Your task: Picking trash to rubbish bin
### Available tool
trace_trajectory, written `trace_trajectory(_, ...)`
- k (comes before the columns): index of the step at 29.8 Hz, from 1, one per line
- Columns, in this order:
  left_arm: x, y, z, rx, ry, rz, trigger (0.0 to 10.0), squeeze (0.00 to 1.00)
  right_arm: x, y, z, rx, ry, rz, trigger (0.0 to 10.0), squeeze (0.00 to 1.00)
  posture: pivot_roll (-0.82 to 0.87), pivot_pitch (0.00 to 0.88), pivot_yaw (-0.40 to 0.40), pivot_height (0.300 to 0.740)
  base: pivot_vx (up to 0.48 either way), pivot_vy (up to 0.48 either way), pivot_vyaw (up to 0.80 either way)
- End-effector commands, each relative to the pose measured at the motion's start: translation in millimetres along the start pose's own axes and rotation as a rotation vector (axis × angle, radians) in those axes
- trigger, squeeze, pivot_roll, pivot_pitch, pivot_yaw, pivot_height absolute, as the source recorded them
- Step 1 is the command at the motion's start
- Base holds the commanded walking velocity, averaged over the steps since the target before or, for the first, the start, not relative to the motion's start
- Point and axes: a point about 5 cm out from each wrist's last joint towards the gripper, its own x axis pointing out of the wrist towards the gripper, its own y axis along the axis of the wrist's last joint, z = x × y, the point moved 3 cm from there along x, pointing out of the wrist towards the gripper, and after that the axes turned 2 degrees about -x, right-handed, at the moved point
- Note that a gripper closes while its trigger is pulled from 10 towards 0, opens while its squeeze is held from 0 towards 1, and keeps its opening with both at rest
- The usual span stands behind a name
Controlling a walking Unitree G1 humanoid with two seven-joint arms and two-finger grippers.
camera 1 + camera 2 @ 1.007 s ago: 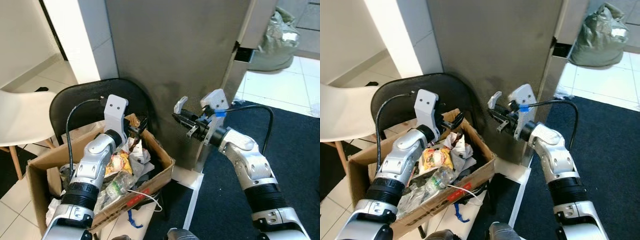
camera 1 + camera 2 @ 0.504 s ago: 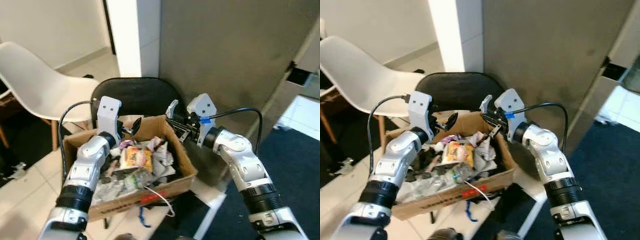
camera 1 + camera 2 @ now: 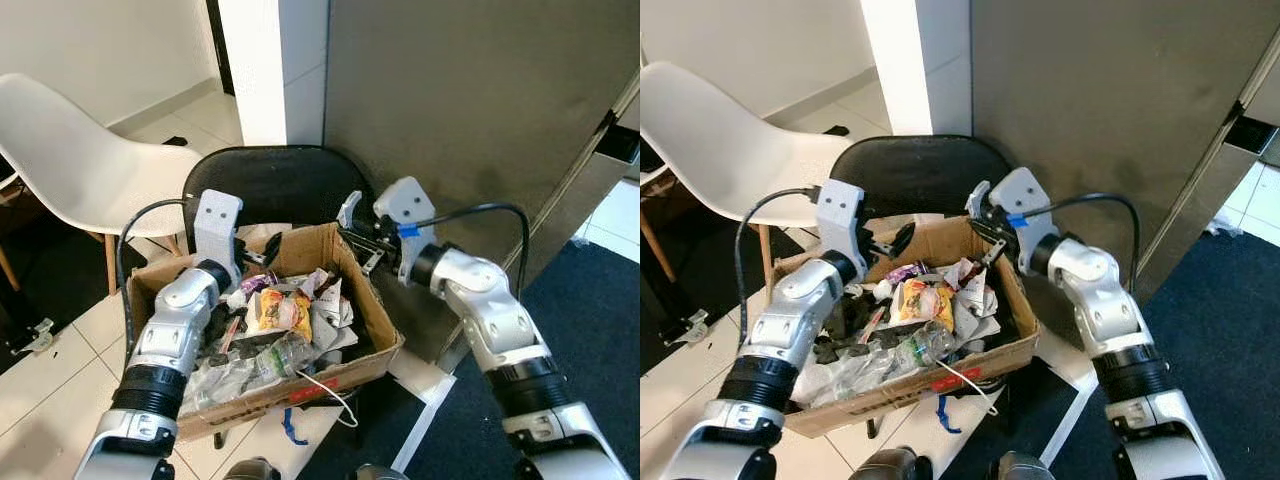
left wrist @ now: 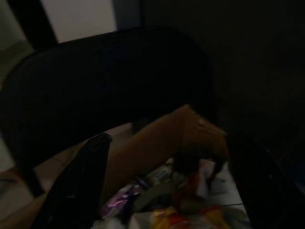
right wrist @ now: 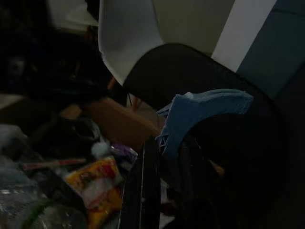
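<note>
An open brown cardboard box (image 3: 372, 318) full of rubbish is seen resting on a black round-backed chair (image 3: 262, 188), in front of a dark grey panel wall (image 3: 470, 90). Inside the box are collected a yellow and red snack wrapper (image 3: 282, 310), a crushed clear plastic bottle (image 3: 262, 361), pieces of crumpled white paper (image 3: 330, 303) and clear plastic film (image 3: 215, 378). A thin white cord (image 3: 325, 390) is hung over the front wall of the box.

The left gripper (image 3: 262, 254) is held above the far left part of the box, close to its back wall. Its two black fingers (image 4: 78, 183) are seen wide apart in the left wrist view, with the back wall of the box and some wrappers between them, and nothing is gripped.

The right gripper (image 3: 352, 238) is held at the far right corner of the box, just above the rim. A light blue curved plastic piece (image 5: 200, 112) is seen at its fingers in the right wrist view, but this view is dark, and it cannot be told whether the fingers are apart or together.

A white plastic shell chair (image 3: 70, 150) with wooden legs is placed to the left, on a pale tiled floor (image 3: 40, 375). A dark blue carpet (image 3: 590, 320) is laid to the right.
</note>
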Motion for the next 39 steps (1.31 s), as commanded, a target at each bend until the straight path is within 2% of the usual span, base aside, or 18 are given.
trace_trajectory(1,-6.6,-5.5,-10.3,0.018,0.036,-0.033,10.0,0.00,2.6,0.0,-5.2,-0.016,0.031,-0.025,10.0,0.00,-0.04,0.000,0.016,0.740,0.000,0.000,0.00)
trace_trajectory(3,-15.8,-11.8,-18.6,0.026,0.068,-0.060,10.0,0.00,3.7,-3.7,-7.1,-0.041,0.057,-0.069,10.0,0.00,-0.03,0.000,0.007,0.740,0.000,0.000,0.00)
trace_trajectory(4,-15.8,-11.8,-18.6,0.026,0.068,-0.060,10.0,0.00,3.7,-3.7,-7.1,-0.041,0.057,-0.069,10.0,0.00,-0.03,0.000,0.007,0.740,0.000,0.000,0.00)
trace_trajectory(8,-32.4,-23.7,-32.9,0.014,0.133,-0.097,10.0,0.00,8.0,-8.1,-7.9,-0.047,0.042,-0.101,10.0,0.00,-0.02,0.000,-0.003,0.740,0.000,0.000,0.00)
trace_trajectory(13,-39.0,-25.6,-38.9,0.005,0.154,-0.104,10.0,0.00,8.2,-14.2,-5.0,-0.033,0.023,-0.138,10.0,0.00,-0.02,0.000,-0.012,0.740,0.000,0.000,0.00)
trace_trajectory(17,-40.3,-17.7,-24.7,-0.012,0.048,-0.073,10.0,0.00,8.3,-20.0,1.1,-0.034,-0.022,-0.167,10.0,0.00,-0.02,0.000,-0.011,0.740,0.000,0.000,0.00)
trace_trajectory(20,-41.4,-15.5,-19.3,-0.018,0.009,-0.067,10.0,0.00,8.5,-20.7,1.3,-0.031,-0.026,-0.168,10.0,0.00,-0.02,0.000,-0.013,0.740,0.000,0.000,0.00)
trace_trajectory(24,-57.8,-15.5,10.8,-0.056,-0.241,-0.089,10.0,0.00,10.0,-23.0,1.1,-0.014,-0.033,-0.165,10.0,0.00,-0.01,0.000,-0.013,0.740,0.000,0.000,0.00)
trace_trajectory(27,-69.3,-21.3,20.0,-0.051,-0.330,-0.142,10.0,0.00,10.7,-23.6,0.6,-0.004,-0.031,-0.163,10.0,0.00,-0.01,0.000,-0.015,0.740,0.000,0.000,0.00)
trace_trajectory(32,-83.5,-36.0,29.2,-0.031,-0.408,-0.236,10.0,0.00,11.5,-24.4,-0.2,0.016,-0.026,-0.155,10.0,0.00,-0.01,0.000,-0.015,0.740,0.000,0.000,0.00)
trace_trajectory(34,-84.3,-39.1,29.9,-0.027,-0.407,-0.251,10.0,0.00,11.8,-24.2,-0.4,0.023,-0.024,-0.148,10.0,0.00,-0.01,0.000,-0.019,0.740,0.000,0.000,0.00)
trace_trajectory(35,-84.3,-39.1,29.9,-0.027,-0.407,-0.251,10.0,0.00,11.8,-24.2,-0.4,0.023,-0.024,-0.148,10.0,0.52,-0.01,0.000,-0.019,0.740,0.000,0.000,0.00)
trace_trajectory(36,-84.0,-39.3,30.4,-0.026,-0.407,-0.253,10.0,0.00,11.5,-23.3,-1.1,0.028,-0.014,-0.137,10.0,0.52,-0.01,0.000,-0.020,0.740,0.000,0.000,0.00)
trace_trajectory(37,-83.6,-39.3,31.0,-0.023,-0.408,-0.253,10.0,0.00,11.2,-22.5,-2.3,0.032,-0.001,-0.127,10.0,1.00,-0.01,0.000,-0.020,0.740,0.000,0.000,0.00)
trace_trajectory(39,-84.4,-38.3,31.9,-0.023,-0.414,-0.257,10.0,0.00,10.9,-21.6,-3.6,0.036,0.013,-0.116,10.0,1.00,-0.01,0.000,-0.020,0.740,0.000,0.000,0.00)
